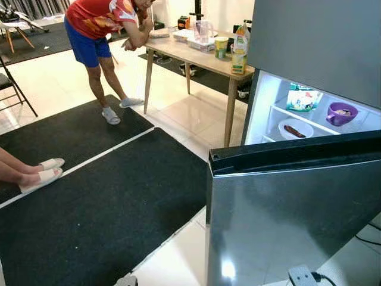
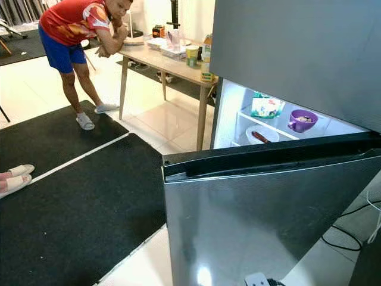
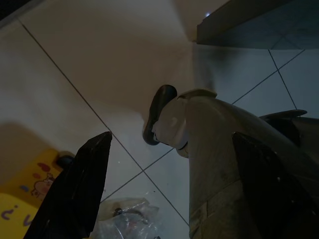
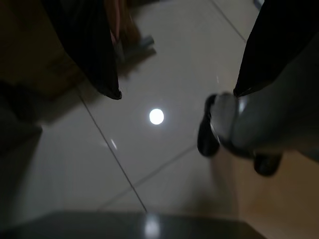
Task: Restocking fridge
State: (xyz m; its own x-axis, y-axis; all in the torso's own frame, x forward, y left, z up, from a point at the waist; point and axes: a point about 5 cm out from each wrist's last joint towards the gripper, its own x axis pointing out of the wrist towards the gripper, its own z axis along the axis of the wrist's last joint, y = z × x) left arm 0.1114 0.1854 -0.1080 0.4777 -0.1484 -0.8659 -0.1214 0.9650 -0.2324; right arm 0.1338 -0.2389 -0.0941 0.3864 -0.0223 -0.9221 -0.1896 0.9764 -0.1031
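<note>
From my head, the fridge door stands open before me, its lit shelf holding a purple bowl and white plate. My left fingers hang spread, empty, over floor tiles. My right fingers likewise gape above tile.

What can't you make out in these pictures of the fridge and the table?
- Lower fridge shelves: hidden in both eye views by the open fridge door.
- Contents of the purple bowl and the item on the white plate: too small to identify.
- Labels on the bottles and cup on the wooden table: too small to read.
- Yellow object in the left wrist view: cut off by the edge.
- Right wrist view: floor blurred and dark.
</note>
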